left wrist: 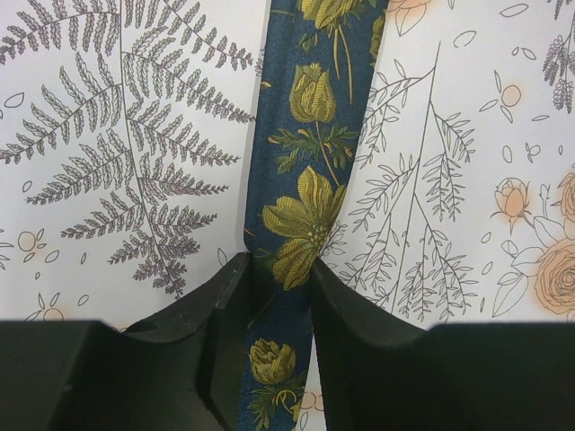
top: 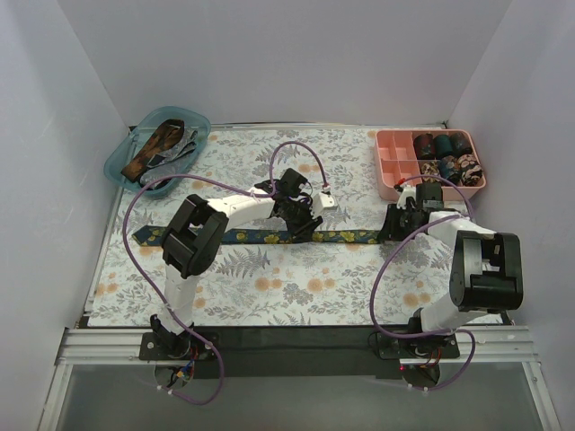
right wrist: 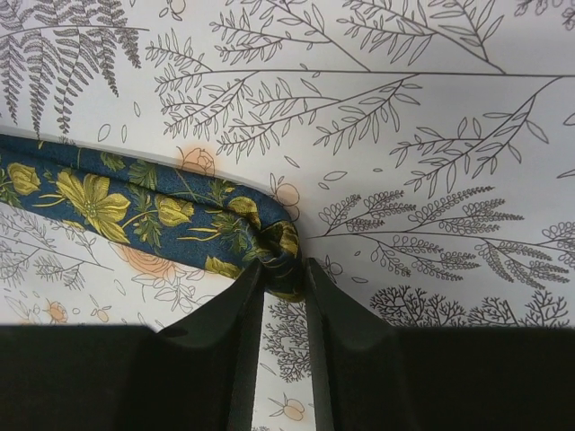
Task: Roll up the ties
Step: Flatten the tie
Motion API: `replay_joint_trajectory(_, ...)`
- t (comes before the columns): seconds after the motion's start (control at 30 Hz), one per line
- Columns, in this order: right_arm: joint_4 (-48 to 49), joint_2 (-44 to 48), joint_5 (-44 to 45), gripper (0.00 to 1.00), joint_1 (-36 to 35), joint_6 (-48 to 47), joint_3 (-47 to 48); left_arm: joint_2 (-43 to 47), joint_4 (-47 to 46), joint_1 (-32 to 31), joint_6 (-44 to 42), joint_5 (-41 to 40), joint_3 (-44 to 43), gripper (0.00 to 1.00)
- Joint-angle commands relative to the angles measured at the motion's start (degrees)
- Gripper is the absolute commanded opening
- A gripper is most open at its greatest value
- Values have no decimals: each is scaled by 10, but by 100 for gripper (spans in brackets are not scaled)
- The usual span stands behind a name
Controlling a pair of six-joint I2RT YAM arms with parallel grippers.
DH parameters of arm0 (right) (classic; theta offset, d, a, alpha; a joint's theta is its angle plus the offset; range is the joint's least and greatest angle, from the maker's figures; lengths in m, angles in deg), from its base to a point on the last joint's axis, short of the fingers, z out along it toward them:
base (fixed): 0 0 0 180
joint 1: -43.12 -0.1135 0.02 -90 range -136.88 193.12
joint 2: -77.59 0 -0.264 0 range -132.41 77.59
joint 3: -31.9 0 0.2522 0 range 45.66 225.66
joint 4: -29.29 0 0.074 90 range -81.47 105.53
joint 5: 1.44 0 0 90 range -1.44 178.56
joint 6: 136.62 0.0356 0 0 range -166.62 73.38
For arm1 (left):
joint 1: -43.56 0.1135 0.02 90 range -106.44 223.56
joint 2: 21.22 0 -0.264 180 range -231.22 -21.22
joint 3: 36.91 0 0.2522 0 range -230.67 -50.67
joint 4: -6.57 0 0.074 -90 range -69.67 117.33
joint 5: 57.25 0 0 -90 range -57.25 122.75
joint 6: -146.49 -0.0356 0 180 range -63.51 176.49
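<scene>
A navy tie with yellow flowers point(top: 243, 236) lies flat in a long line across the flower-print table cover. My left gripper point(top: 301, 226) sits over its middle. In the left wrist view the tie point(left wrist: 310, 135) runs between the two fingers, and the left gripper point(left wrist: 278, 269) is shut on it, squeezing both edges inward. My right gripper point(top: 393, 229) is at the tie's right end. In the right wrist view that end of the tie point(right wrist: 135, 202) is bunched into a small curl, and the right gripper point(right wrist: 285, 269) is still part open with its tips around the curl.
A teal bin point(top: 171, 111) at the back left holds unrolled ties point(top: 162, 144). A pink divided tray point(top: 395, 157) at the back right holds several rolled ties point(top: 445, 157). Purple cables point(top: 296, 148) loop over both arms. White walls close in the table.
</scene>
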Motion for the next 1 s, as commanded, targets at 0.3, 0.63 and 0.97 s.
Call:
replay_joint_trajectory(0.3,29,-30,-26,38,13,0,40,0,26,4,5,32,24,29)
replay_joint_trajectory(0.63,42,-59,-44,29,13,-3,44,-11,40,4,1,68,32,29)
replay_joint_trajectory(0.97,-10,-66,-12,1,14,-5,94,-4,53,4,22,20,45,40)
